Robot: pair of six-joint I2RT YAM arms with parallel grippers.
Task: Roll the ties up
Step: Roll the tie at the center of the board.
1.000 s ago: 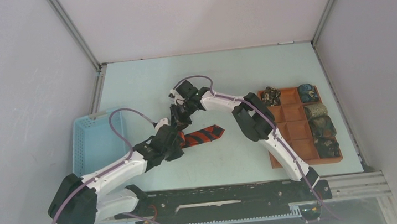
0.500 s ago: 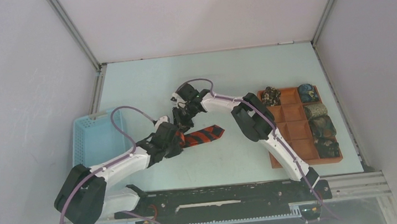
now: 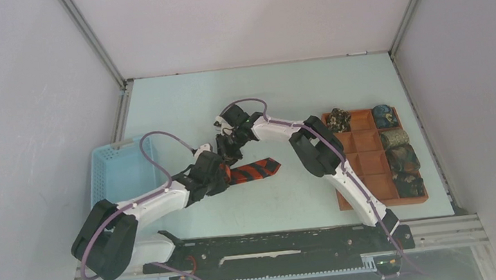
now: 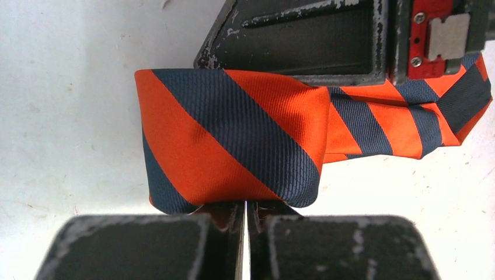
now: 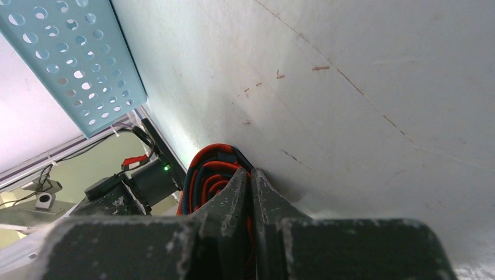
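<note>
left hand point(image 4: 245, 224): fingers pressed together, at the near edge of the striped tie point(image 4: 233, 140) where it is wound into a coil; only a thin sliver of pale table shows between them

right hand point(image 5: 250, 192): fingers almost together, clamped on inner layers of the same coil, orange and dark turns curving round one finger; from the left wrist view its body sits against the far side of the coil

striped tie: one end wound into a short fat coil held between the two hands, near the middle of the surface point(image 3: 261, 97); the wide pointed end lies flat and unrolled, trailing to the right of the coil

outward: brown tray point(image 3: 371, 142) at the right, five rolled ties point(image 3: 394, 138) in its compartments, most down the right column, several compartments bare; light blue basket point(image 3: 114, 178) at the left, apart from the hands, and i cannot tell its contents

progress, as i judge it: five ties finished and stowed; this one partly rolled, with a short flat tail left to wind, then presumably a place in a bare compartment
</note>
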